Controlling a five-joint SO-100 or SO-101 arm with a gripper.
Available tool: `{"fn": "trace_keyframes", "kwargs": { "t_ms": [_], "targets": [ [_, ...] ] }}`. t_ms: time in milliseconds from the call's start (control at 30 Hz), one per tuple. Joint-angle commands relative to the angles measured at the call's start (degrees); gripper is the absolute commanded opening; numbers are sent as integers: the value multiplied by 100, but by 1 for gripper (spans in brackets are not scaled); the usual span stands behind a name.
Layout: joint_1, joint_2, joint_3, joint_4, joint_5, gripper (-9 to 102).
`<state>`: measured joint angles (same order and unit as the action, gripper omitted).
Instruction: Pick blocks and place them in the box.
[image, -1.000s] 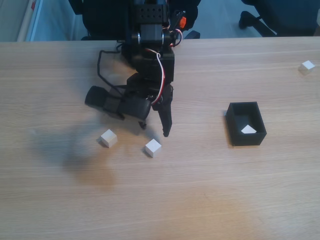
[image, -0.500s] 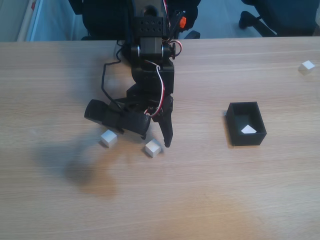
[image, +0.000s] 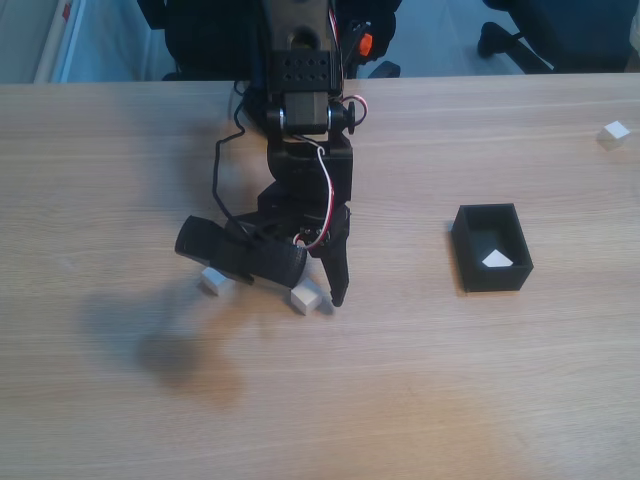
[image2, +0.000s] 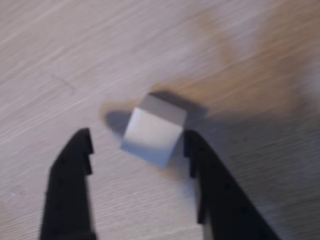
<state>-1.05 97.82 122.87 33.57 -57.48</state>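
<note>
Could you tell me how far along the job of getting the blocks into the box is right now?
One white block already lies in the black box. The open claw is down at the table, straddling a second block but not yet shut on it. Two more are left on the table: one block beside the arm and one far block near the table's right end in the fixed view.

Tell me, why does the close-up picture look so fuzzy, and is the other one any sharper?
The wrist view is soft all over: the cube and the hand have smeared edges, perhaps from motion. The fixed view is sharper, with a broad shadow on the table left of the arm.
</note>
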Motion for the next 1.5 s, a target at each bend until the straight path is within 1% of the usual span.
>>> {"fn": "trace_keyframes", "kwargs": {
  "t_ms": [0, 233, 433, 500, 667, 867, 1033, 1200, 1300, 1467],
  "targets": [
    [-44, 9, -299, -141, 53, 18],
    [-70, -18, -264, -387, 97, 13],
    [-97, -18, -220, -439, 132, 5],
    [-97, -18, -185, -466, 105, 0],
    [-123, 141, -18, -545, 53, 0],
    [-316, 1072, -70, 9, -44, 0],
    [-817, 2083, -237, 659, -79, 0],
    [-1626, 2812, -343, 1336, -53, 0],
    [-2241, 3155, -334, 1529, -62, 0],
    [-3234, 3085, -729, 1793, 62, 0]
  ]
}}
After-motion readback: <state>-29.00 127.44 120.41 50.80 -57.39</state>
